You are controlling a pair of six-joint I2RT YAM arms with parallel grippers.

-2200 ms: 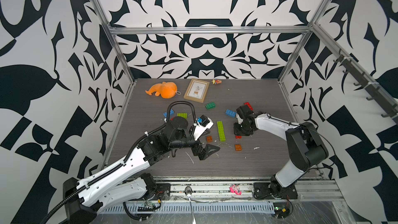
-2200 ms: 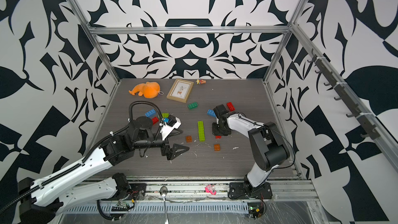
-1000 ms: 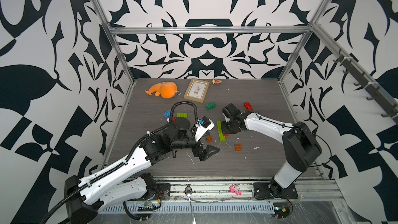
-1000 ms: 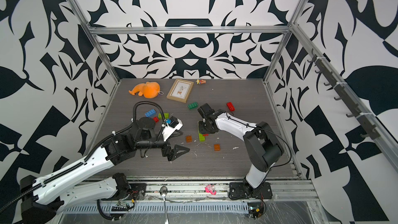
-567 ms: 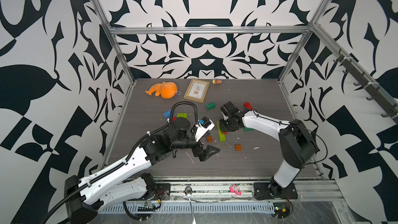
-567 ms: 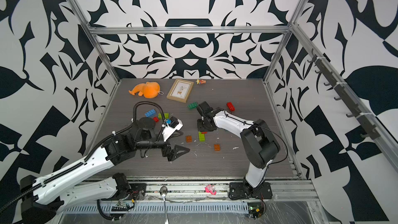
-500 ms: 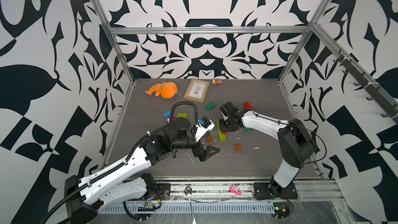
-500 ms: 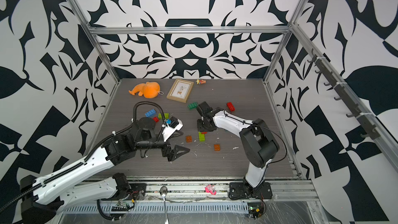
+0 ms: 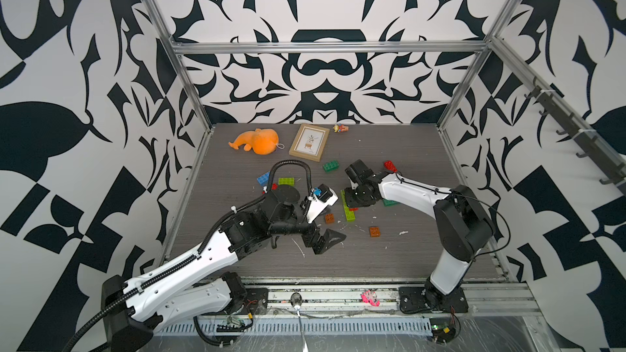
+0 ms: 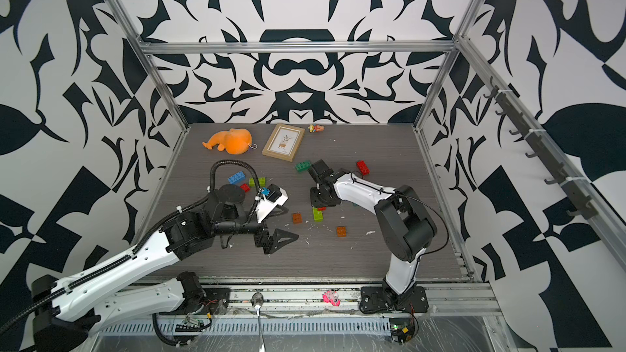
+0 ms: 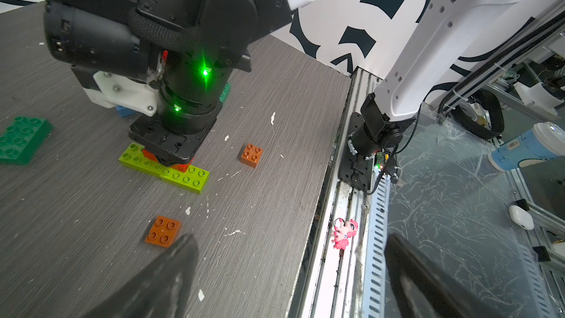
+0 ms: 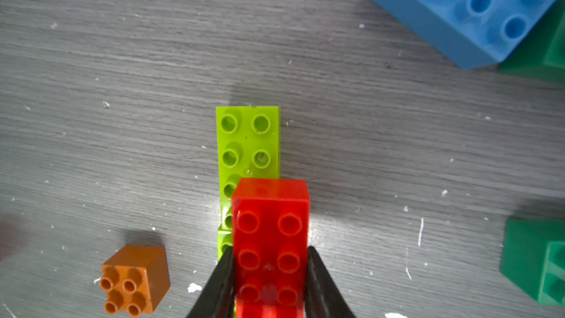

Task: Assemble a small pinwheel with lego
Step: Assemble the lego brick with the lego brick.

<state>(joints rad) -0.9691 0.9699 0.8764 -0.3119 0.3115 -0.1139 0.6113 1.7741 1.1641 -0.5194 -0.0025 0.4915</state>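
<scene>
I see right gripper [image 12: 270, 276] clamped on red brick [image 12: 269, 209], fingers on its long sides. Red brick lies along lime green strip [image 12: 246, 140], over seam of its two bricks; pressed down or not, I cannot tell. Left gripper [image 11: 290, 270] spread wide, holding nothing, near strip. Orange-brown square [image 11: 163, 230] loose beside strip, between strip and left gripper.
</scene>
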